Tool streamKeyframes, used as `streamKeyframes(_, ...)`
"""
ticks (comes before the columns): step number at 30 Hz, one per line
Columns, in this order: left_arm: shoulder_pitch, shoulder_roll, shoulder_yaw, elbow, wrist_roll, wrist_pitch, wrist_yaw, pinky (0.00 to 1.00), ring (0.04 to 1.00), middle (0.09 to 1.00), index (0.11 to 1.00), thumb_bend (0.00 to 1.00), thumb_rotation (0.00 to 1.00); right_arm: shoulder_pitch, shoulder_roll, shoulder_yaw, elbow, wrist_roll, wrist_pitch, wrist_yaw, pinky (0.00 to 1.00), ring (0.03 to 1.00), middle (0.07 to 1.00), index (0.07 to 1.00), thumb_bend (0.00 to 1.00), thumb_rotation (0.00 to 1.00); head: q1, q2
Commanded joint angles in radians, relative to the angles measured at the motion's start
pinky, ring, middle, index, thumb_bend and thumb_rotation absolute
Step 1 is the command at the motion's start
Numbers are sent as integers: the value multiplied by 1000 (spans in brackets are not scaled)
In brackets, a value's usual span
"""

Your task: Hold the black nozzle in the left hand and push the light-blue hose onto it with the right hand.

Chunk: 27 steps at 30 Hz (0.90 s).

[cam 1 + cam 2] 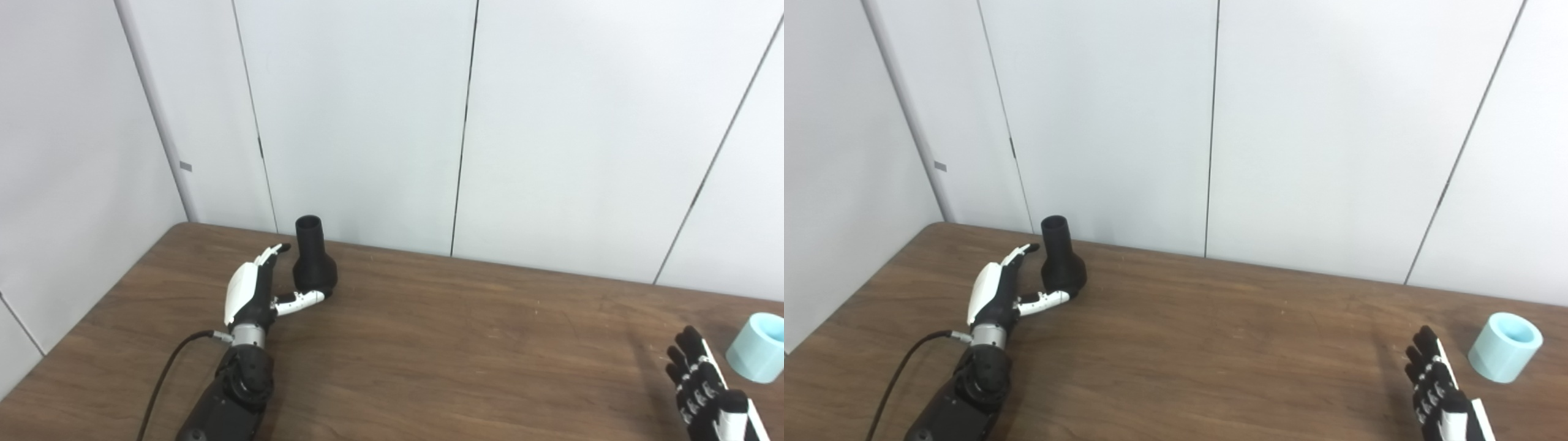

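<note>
White wall panels (367, 122) fill the upper half of the frame, brown wood-grain table (459, 343) across the lower half.

Left eye view: black nozzle (313, 257) stands upright at left of centre, near the table's back edge, narrow neck up, open mouth on top. Left hand (260, 285) sits just left of it — fingers (269, 254) spread and extended toward the neck, thumb (300, 301) reaching under the bulbous base, touching or nearly so. Not closed around it. Black cable (165, 373) runs off the wrist toward the lower left edge. Right hand (704, 392) at lower right, fingers straight and apart, holding nothing. Light-blue hose (759, 346) — a short cylinder piece, tilted, cut by the right edge of the frame — is just right of that hand, apart from it.

Right eye view: same layout, shifted left. Hose fully visible at lower right, resting on the table, open end facing up and right. Right hand's fingertips point up, a clear gap between them and the hose. Nozzle and hose sit well apart, at opposite sides of the table.
</note>
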<state>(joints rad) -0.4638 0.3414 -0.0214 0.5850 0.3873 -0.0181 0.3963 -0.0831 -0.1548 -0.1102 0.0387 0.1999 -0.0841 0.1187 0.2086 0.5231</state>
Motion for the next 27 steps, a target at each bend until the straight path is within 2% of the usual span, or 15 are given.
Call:
streamKeyframes(1,-17,-1,-11,15,18,-14,8,1000,976,957,810,989,367,50,22,8,30,2,0,3,1000,1000,1000,1000,767,1000,1,0)
streamKeyframes(9,-36,-5,-29,16,14,-4,-16,1000,980,968,808,1000,391,54,25,9,20,3,10,0,1000,1000,1000,1000,770,1000,-2,4)
streamKeyframes(16,-57,-5,-36,40,12,1,-28,1000,995,969,752,1000,386,54,28,10,14,1,19,-2,1000,1000,1000,1000,769,1000,-4,3)
streamKeyframes(27,-68,-6,-41,39,17,23,-33,1000,994,970,729,993,371,57,28,8,1,5,37,0,1000,1000,1000,1000,781,1000,-6,8)
